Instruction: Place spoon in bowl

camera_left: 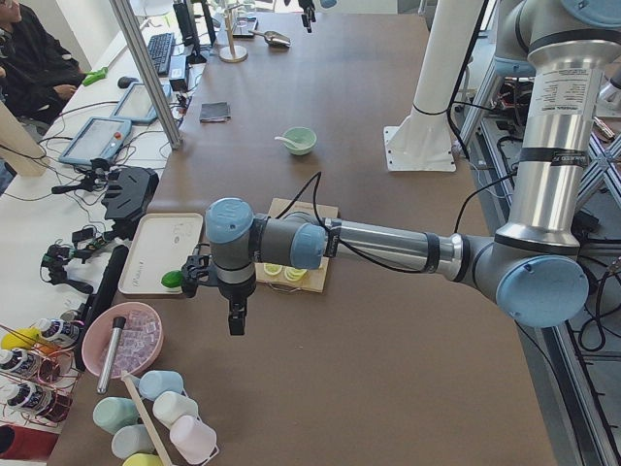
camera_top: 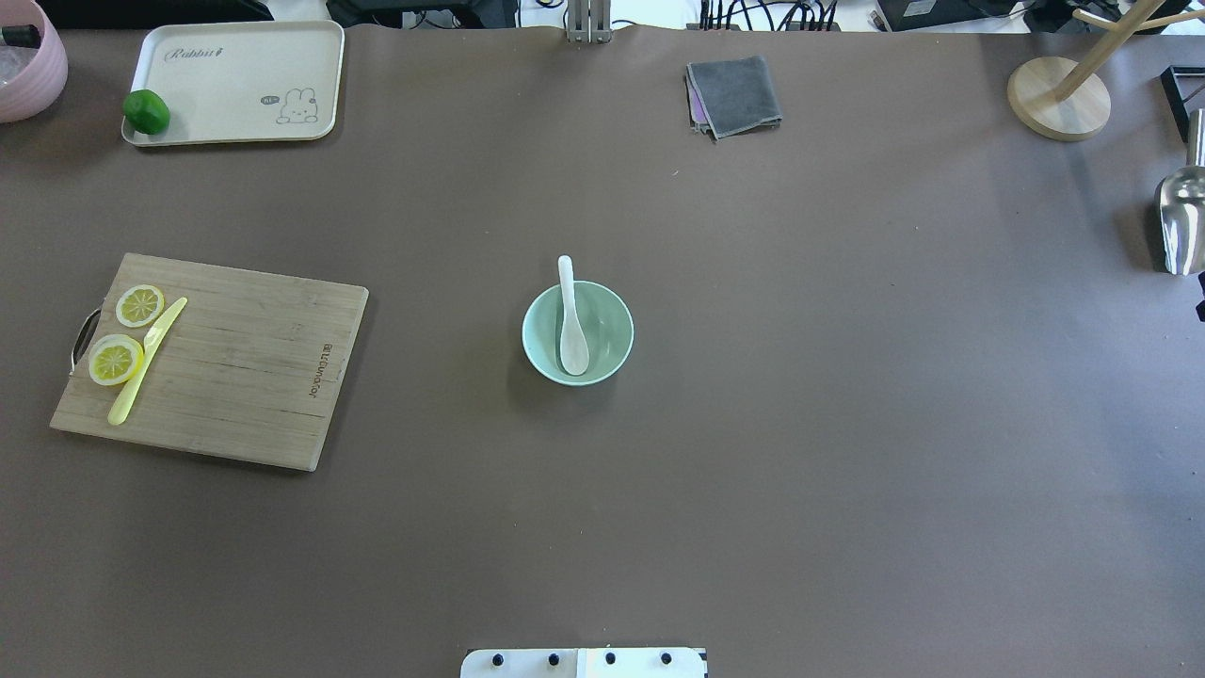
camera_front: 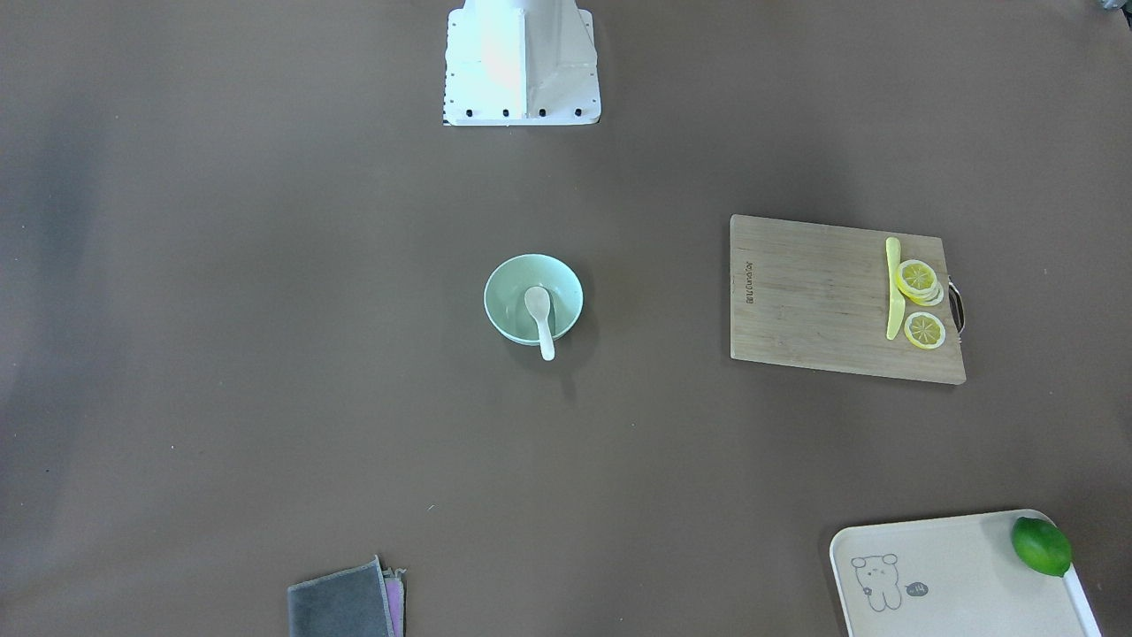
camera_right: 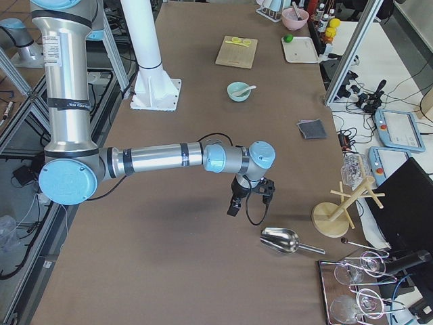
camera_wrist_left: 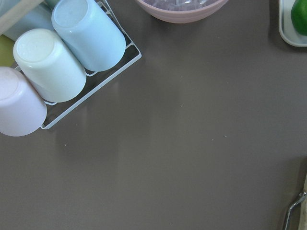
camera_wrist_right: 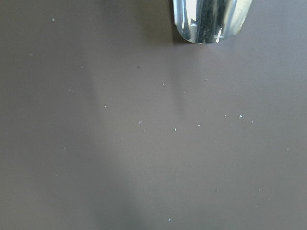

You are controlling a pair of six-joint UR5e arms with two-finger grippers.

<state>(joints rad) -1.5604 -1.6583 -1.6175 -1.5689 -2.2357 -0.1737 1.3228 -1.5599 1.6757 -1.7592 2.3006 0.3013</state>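
The white spoon (camera_top: pixel 570 320) lies with its scoop inside the pale mint-green bowl (camera_top: pixel 610 331) at the table's middle. Its handle rests on the rim and sticks out on the side away from the robot. Both also show in the front-facing view, the spoon (camera_front: pixel 540 320) in the bowl (camera_front: pixel 507 296). My left gripper (camera_left: pixel 236 318) hangs over the table's left end, far from the bowl. My right gripper (camera_right: pixel 233 205) hangs over the right end. I cannot tell whether either is open or shut. Neither wrist view shows fingers.
A wooden cutting board (camera_top: pixel 245 367) holds lemon slices and a yellow knife (camera_top: pixel 146 373). A cream tray (camera_top: pixel 235 80) carries a lime (camera_top: pixel 146 111). A grey cloth (camera_top: pixel 734 94), a wooden stand (camera_top: pixel 1057 97), a metal scoop (camera_top: pixel 1181 217) and a cup rack (camera_wrist_left: pixel 57 62) sit near the edges.
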